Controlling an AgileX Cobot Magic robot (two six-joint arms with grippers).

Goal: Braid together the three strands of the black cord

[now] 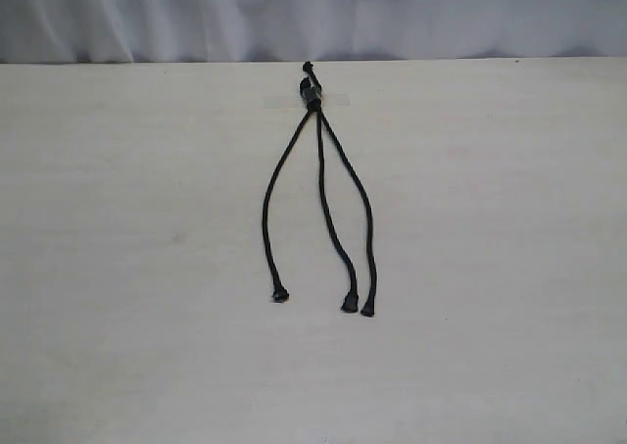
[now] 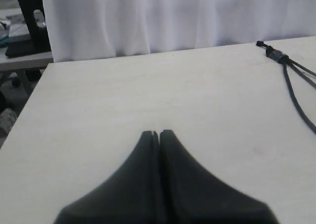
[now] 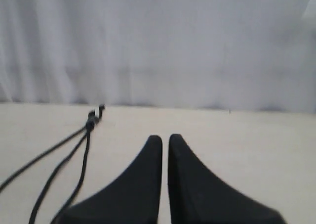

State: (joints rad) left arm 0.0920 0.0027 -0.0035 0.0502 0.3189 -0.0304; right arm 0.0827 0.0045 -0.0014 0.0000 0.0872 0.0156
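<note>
The black cord (image 1: 312, 96) is matte black along all its length, and the three strands (image 1: 323, 209) have the same plain black, with no pattern. The table (image 1: 118, 268) under it is a pale cream colour with a very faint light grain. The curtain (image 1: 441, 13) behind is white with soft grey folds. The left gripper (image 2: 158, 133) is dull black, and the right gripper (image 3: 165, 137) is dull black too, both without any marking.

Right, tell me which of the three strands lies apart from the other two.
The left strand in the exterior view: it bows outward alone, while the middle strand and right strand run close together.
</note>
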